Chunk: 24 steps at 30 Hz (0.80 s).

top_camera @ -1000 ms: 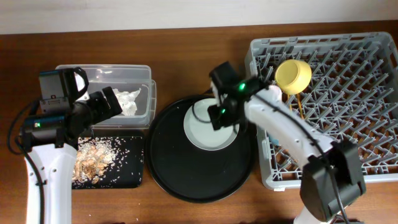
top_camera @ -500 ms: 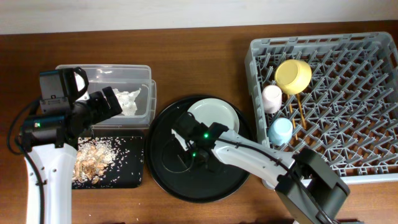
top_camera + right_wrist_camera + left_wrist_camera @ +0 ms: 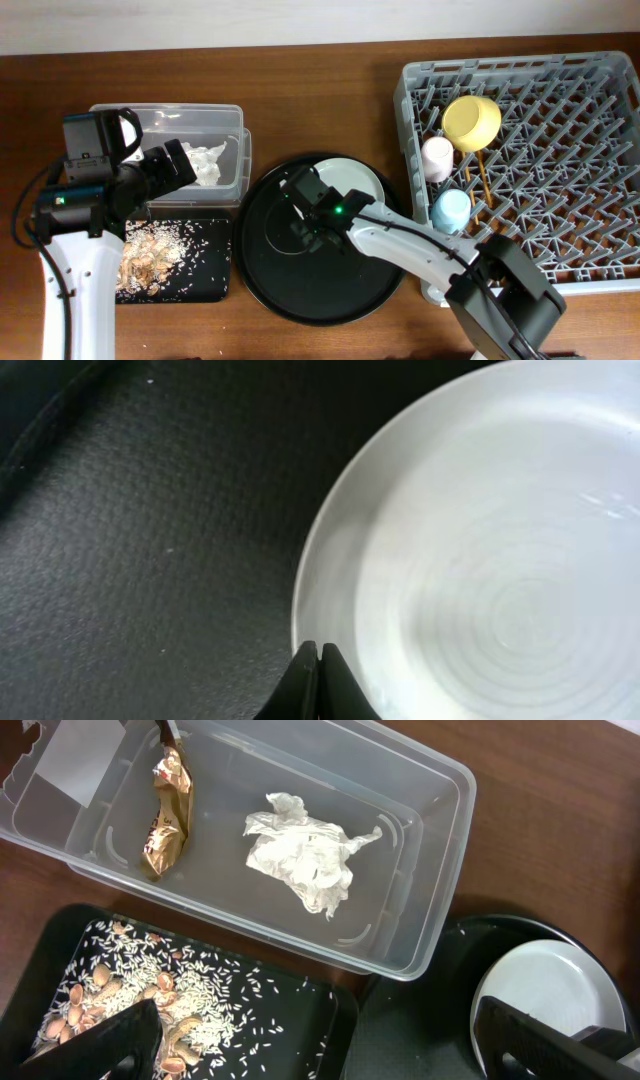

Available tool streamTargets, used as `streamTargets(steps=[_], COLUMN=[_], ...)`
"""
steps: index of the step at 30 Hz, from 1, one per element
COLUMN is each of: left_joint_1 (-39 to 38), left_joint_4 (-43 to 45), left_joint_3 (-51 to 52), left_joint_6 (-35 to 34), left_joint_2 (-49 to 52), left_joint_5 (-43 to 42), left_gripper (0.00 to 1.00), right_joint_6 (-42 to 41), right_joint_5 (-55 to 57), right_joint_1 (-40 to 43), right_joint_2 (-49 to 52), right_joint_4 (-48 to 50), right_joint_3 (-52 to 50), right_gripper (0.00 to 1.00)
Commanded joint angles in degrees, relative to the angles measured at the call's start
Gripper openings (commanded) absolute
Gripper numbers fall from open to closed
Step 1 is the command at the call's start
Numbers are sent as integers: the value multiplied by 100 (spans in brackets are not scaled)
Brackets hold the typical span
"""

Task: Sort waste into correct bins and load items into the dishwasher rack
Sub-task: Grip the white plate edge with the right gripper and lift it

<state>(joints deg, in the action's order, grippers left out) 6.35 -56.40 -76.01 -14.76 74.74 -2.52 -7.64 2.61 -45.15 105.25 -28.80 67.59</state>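
The right fingers (image 3: 318, 680) are pressed together with nothing between them, their tips at the left rim of the pale round plate (image 3: 480, 550). The plate lies flat in the far right part of the round black tray (image 3: 300, 290). From those fingers the right arm runs low across the tray's right half, back toward its base at the tray's near right, beside the dishwasher rack (image 3: 600, 270).

The left fingers (image 3: 180, 165) are spread wide apart and hold nothing. They hover left of the tray, above the clear tub (image 3: 440, 900), on a wrist tipped downward.

In the tub, the crumpled white tissue (image 3: 300, 860) lies on the side nearer the tray. The gold-brown wrapper (image 3: 165, 815) lies on the far side, its long axis running near to far. Nearer than the tub, the flat black tray (image 3: 205, 275) holds the rice-like scraps (image 3: 150, 255).

Right of the round tray, the rack holds the yellow bowl (image 3: 471, 122), pink cup (image 3: 437, 157) and blue cup (image 3: 451, 210). The chopsticks (image 3: 481, 172) lie beside the cups, also running near to far. Everything sits on the wooden desk (image 3: 300, 70).
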Motion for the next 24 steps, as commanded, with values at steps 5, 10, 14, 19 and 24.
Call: streamTargets(steps=[5,10,14,19,24], left_joint_1=[20,20,20,20,20], left_joint_4=[-7,-9,-7,-7,-9], left_joint_3=[-9,-9,-9,-9,-9], left_joint_6=[-13,-13,-13,-13,-13], left_joint_2=[31,31,31,31,31], left_joint_5=[44,44,44,44,44], left_gripper=[99,99,99,99,99], right_joint_6=[9,11,146,450,446], right_joint_5=[225,-2260,-2868,-2785,-1971], right_joint_1=[92,92,153,1062,2190], right_joint_2=[463,461,433,114,105], right_joint_4=[92,-170,-229,-1611,-2874], right_joint_3=[-11,-9,127,1226,1679], right_gripper=[9,9,14,30,63])
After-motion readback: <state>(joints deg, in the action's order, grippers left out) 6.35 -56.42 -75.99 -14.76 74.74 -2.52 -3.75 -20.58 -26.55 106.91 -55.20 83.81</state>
